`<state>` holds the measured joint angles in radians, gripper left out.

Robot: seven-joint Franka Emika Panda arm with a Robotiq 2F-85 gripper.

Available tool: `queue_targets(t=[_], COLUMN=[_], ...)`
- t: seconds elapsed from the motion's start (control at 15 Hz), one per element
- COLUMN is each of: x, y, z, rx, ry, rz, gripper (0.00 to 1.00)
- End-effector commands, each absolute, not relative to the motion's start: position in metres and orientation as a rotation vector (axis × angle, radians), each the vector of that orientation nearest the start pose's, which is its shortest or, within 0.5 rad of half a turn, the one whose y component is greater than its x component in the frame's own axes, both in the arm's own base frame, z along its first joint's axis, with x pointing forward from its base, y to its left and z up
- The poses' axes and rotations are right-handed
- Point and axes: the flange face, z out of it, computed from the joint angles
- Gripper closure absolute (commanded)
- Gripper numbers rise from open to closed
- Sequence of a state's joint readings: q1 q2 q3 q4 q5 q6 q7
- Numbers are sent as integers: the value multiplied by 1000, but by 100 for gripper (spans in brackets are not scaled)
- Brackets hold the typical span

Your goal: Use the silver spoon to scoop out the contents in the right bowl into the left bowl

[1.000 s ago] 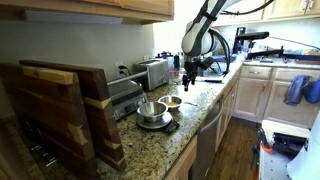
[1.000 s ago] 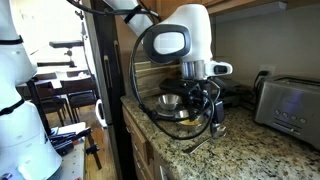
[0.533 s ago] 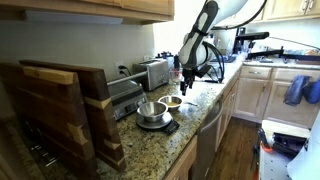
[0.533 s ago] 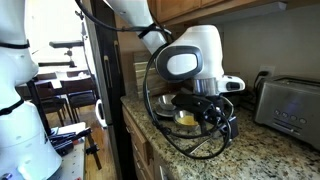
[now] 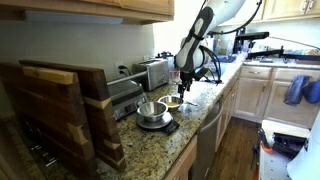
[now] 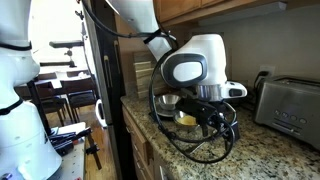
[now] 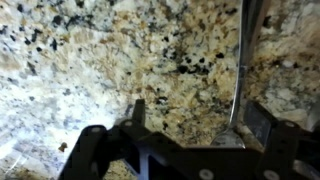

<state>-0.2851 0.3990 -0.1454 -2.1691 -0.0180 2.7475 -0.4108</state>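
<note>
- Step in hand: pick-up of the spoon (image 7: 240, 70). No scooping yet, by my read.
- Wrist view: the spoon lies on the counter (image 7: 80, 50). Its thin handle runs from the top edge down toward the lower right of the frame.
- My gripper (image 7: 200, 110) sits at the bottom of that frame, its fingers (image 7: 138, 112) spread wide with nothing between the pads but stone and the spoon.
- The handle falls inside the gap, far off centre and close to the finger at the right of the frame. I cannot tell whether it touches that finger.
- The spoon's scoop end shows near the bottom of the wrist frame. In one exterior view I can pick the spoon out.
- In an exterior view the gripper (image 5: 184, 84) hangs above the counter, just right of the bowls at mid-frame.
- The left bowl (image 5: 150, 109) sits left of centre, with the right bowl (image 5: 172, 101) just beside it.
- In an exterior view the tan contents (image 6: 186, 119) show in the right bowl, so transfer seems not begun.
- Next move calls for: shift sideways to centre the handle between my pads, come down to the stone, then close.
- The handle is thin and flat on a hard surface, so I judge the pads must reach nearly to the counter or they will close above it.
</note>
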Motion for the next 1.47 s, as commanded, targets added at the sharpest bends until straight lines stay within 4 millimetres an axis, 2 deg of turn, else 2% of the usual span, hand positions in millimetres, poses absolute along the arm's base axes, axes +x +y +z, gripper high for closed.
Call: queue_targets(t=[0.0,0.53,1.07,1.4], x=[529,532,544,538], y=[-240,-247,-238,-253], z=[228,218,216,208], rx=[-3227,-3226,-3202,-3215], ry=[-47,-126,-193,-184], rz=[-225,-223,-233,-206], gripper=[0,0,0,0])
